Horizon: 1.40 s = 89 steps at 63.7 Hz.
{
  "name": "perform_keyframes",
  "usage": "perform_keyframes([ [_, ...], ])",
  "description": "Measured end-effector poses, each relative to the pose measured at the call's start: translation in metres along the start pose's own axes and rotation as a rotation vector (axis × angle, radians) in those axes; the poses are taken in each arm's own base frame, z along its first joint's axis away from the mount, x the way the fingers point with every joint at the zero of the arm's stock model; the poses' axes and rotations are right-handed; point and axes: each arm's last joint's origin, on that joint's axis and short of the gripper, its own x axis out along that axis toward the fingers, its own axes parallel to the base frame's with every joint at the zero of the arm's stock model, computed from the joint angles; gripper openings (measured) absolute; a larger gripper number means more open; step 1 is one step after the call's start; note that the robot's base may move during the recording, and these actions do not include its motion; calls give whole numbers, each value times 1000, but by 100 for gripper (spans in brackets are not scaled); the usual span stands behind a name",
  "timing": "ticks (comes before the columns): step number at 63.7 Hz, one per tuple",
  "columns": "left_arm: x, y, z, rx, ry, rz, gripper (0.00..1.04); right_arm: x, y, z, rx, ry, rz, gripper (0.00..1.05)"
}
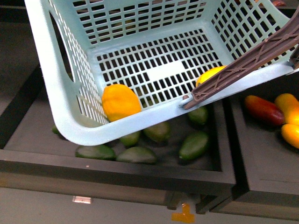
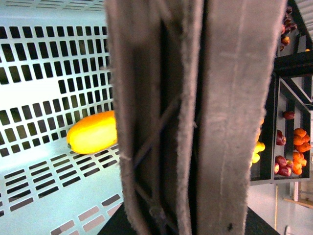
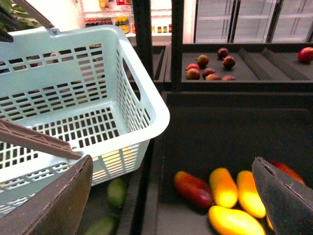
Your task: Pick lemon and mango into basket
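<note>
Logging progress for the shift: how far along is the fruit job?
Done, apparently: a yellow-orange fruit and a yellow one, half behind the handle, lie in the basket. In hand: the basket; the right pincer hangs open above binned mangoes. Left: confirming they're lemon and mango.

Hidden and cut-off parts

The handle [image 1: 243, 63] hides most of a yellow fruit [image 1: 209, 74]; the basket [image 1: 60, 98] covers several green fruits [image 1: 159, 131] beneath.

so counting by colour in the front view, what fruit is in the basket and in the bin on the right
yellow fruit in the basket: 2
yellow-orange fruit in the right bin: 2
dark red fruit in the right bin: 1
total: 5
</note>
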Motion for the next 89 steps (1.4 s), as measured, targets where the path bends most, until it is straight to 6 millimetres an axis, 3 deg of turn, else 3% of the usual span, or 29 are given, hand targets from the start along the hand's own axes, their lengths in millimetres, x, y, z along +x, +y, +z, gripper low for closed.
perform_keyframes([
  [69,0,2,3,-1,-21,14,17,0,0,0,-1,2,7,96],
  [77,7,5,23,-292,-522,148,16,0,0,0,0,3,8,96],
  [80,13,12,33,-397,-638,178,16,0,0,0,0,3,5,96],
  [89,45,53,70,-626,-703,249,16,0,0,0,0,3,1,96],
])
